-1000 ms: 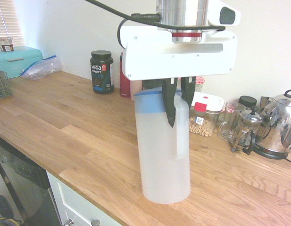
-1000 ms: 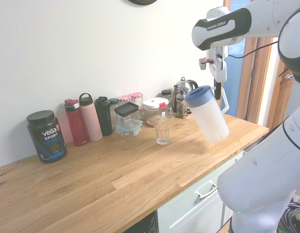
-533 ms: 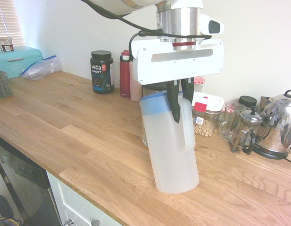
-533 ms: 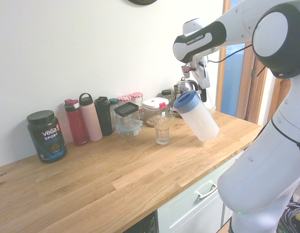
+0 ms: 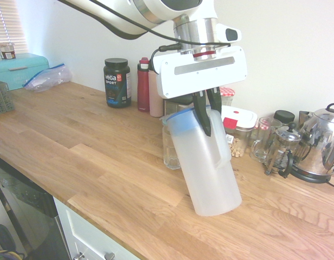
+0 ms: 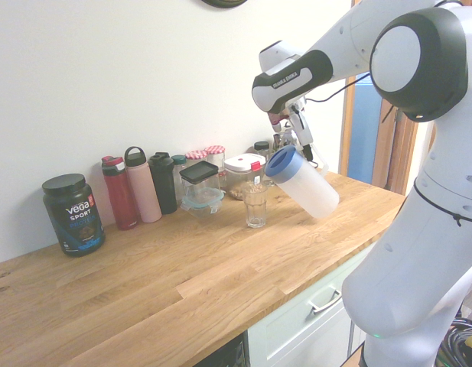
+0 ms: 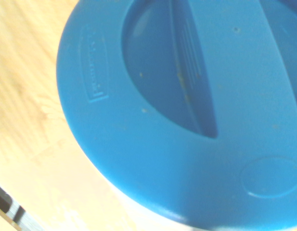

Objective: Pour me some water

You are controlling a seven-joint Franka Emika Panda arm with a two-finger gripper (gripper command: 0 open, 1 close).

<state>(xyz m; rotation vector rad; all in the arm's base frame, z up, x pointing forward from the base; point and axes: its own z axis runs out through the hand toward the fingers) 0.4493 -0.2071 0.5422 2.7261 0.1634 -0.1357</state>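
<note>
Water: not separately discernible; sits inside the frosted-white jug [image 5: 210, 168], whose walls show only a dim, even white.
Jug: held clear of the wooden counter [image 5: 74, 146], tilted, blue lid [image 6: 282, 163] leaning towards the drinking glass [image 6: 255, 205], base swung away from it.
Jug lid, wrist view: blue lid [image 7: 187, 120] fills nearly the whole frame, with a recessed half-round panel and a raised ridge across it; pale counter wood to one side.
Gripper: gripper [image 5: 205, 116] points steeply down; its dark fingers [image 5: 202, 115] are closed narrowly on the jug's side handle, just under the blue rim.
Glass: clear, upright on the counter, just beside and below the jug's rim; contents cannot be told.
Behind the glass: clear food container [image 6: 200, 188] with a dark lid; box with a white lid and red clip [image 6: 244, 170]; jars with red checked lids.
Back row by the wall: red bottle [image 6: 119, 193], pink bottle [image 6: 143, 186], dark bottle [image 6: 163, 183], black Vega Sport tub [image 6: 73, 213].
Far end of counter, first exterior view: glass mug [image 5: 262, 140], coffee press [image 5: 283, 150], steel kettle [image 5: 321, 143].
Opposite far end: teal bread box [image 5: 18, 69] with a plastic zip bag [image 5: 47, 77] beside it.
</note>
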